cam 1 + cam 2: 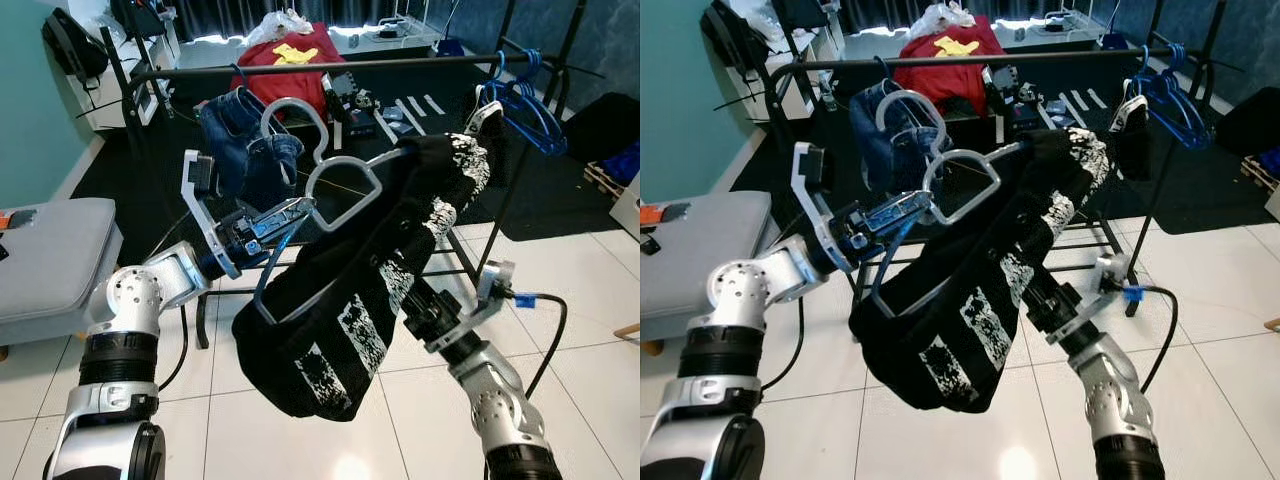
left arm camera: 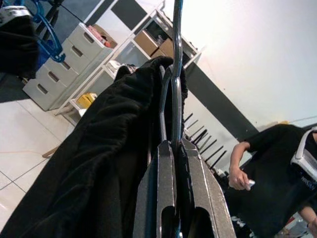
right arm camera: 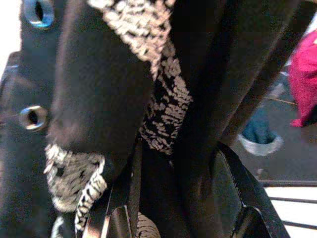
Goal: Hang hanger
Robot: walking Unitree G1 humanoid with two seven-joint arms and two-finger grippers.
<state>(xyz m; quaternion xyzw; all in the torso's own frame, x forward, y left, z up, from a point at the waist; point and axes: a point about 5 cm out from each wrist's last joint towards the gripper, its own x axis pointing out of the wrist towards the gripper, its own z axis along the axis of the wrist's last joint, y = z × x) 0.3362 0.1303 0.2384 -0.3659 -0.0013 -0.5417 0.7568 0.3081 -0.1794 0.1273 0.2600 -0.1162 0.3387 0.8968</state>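
Silver hanger (image 1: 330,180) carrying a black patterned garment (image 1: 370,290) is held up in front of the black rail (image 1: 330,66), below it. Left pincer (image 1: 290,212) is clenched on the hanger wire. Right pincer (image 3: 173,198) is buried in the garment; grip cannot be told. Jeans (image 1: 245,140) and blue hangers (image 1: 520,100) hang on the rail. A person (image 2: 277,173) appears in the left wrist view, partly cut off.

Black clothes rail (image 1: 330,66), jeans (image 1: 245,140) and blue hangers (image 1: 525,100) hanging
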